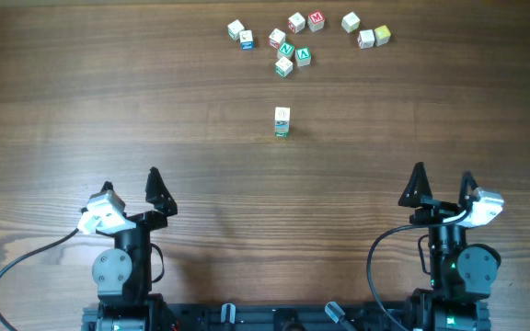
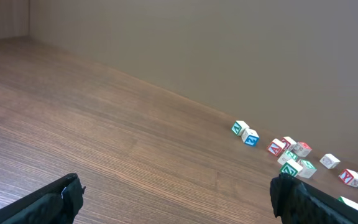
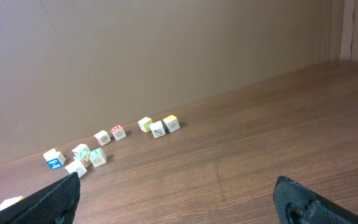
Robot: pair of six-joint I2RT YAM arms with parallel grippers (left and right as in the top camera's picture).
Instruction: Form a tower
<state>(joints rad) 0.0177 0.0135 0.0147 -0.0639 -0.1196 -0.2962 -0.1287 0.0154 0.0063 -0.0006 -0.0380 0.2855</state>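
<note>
Tower (image 1: 282, 122) mid-table, short of loose cubes (image 1: 293, 41), well apart from arms. Left gripper (image 1: 131, 179), right gripper (image 1: 443, 172) agape, empty. Likely light, rigid, tippy; pinch loose cube by opposite flat faces, set down gently.

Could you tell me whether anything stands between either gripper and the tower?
Nothing visible does. Only bare table separates the tower from the left gripper and right gripper; the loose cubes lie beyond it.

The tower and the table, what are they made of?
The tower: probably wood. It is small cubes with pale matte faces and green printed marks, though they are too small to show grain. The table: wood or a wood-look laminate, brown with long streaky grain lines and a soft sheen.
</note>
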